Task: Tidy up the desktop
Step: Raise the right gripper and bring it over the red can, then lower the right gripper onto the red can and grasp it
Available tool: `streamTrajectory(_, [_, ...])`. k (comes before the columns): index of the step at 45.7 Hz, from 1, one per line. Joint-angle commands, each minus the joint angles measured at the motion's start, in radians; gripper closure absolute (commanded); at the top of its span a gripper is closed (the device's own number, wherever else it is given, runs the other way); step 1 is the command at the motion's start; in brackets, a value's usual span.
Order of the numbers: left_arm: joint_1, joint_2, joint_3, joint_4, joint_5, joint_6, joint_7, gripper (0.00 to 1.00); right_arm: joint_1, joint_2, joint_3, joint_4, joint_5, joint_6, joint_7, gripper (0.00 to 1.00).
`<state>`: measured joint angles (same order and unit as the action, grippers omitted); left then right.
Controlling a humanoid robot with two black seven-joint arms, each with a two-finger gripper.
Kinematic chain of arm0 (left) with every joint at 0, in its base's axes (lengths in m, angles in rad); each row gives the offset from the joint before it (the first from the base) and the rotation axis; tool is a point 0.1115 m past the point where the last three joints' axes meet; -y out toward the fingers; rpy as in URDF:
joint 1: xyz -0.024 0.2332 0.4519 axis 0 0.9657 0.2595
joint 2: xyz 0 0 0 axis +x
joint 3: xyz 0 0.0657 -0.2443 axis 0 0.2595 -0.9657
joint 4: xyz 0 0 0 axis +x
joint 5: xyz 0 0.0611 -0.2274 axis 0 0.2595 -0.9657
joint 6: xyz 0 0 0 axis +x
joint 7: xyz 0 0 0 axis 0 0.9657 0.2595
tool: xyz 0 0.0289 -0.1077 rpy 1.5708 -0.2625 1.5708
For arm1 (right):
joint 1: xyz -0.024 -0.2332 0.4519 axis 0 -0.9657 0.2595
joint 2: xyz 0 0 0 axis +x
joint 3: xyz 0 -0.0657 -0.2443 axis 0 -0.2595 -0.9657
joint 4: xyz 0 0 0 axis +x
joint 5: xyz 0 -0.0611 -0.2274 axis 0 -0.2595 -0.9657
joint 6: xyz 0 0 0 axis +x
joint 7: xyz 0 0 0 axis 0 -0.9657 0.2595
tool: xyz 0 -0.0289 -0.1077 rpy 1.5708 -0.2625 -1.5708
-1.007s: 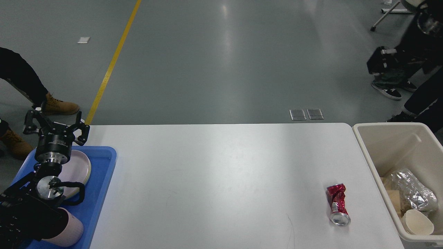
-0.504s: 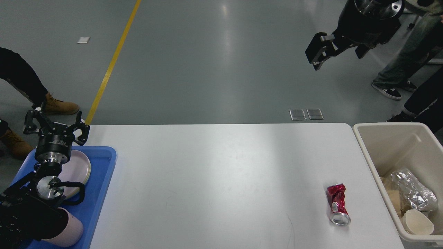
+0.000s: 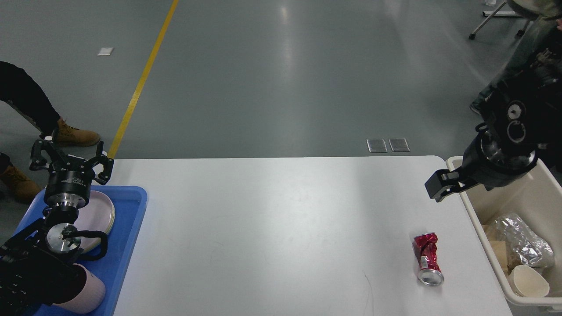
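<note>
The white desktop fills the middle of the head view. A crushed red can lies on its side on the desktop near the right front. My left gripper is open and empty, with fingers spread, above the far end of the blue tray. My right gripper hangs over the desktop's far right corner, beside the beige bin and above and behind the can. It is seen dark and side-on, so its fingers cannot be told apart.
The blue tray holds a pink plate and a pink cup lying near my left arm. The bin holds crumpled foil, a paper cup and cardboard. People's legs stand at far left and far right.
My right arm has swung down from high at the top right to well above the desktop's far right corner by the bin. The left arm and the can have not moved.
</note>
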<state>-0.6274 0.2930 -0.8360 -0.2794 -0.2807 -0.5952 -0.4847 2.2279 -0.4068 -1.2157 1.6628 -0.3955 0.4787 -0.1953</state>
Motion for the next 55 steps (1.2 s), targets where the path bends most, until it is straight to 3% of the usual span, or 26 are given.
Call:
streamTrajectory(1, [0.000,0.000,0.000,0.000,0.000,0.000,0.000,0.04,-0.082,-0.012,0.008,0.003,0.000,-0.031,-0.001,0.03])
streamTrajectory(11, [0.000,0.000,0.000,-0.001,0.000,0.000,0.000,0.04,-0.381,-0.012,0.084,-0.145,-0.011,-0.153,-0.003,0.00])
streamTrajectory(28, [0.000,0.000,0.000,0.000,0.000,0.000,0.000,0.04,-0.728,0.026,0.131,-0.449,-0.016,-0.163,-0.003,0.00])
streamTrajectory(55, [0.000,0.000,0.000,-0.001,0.000,0.000,0.000,0.04,-0.901,0.051,0.237,-0.575,-0.016,-0.164,-0.003,0.00])
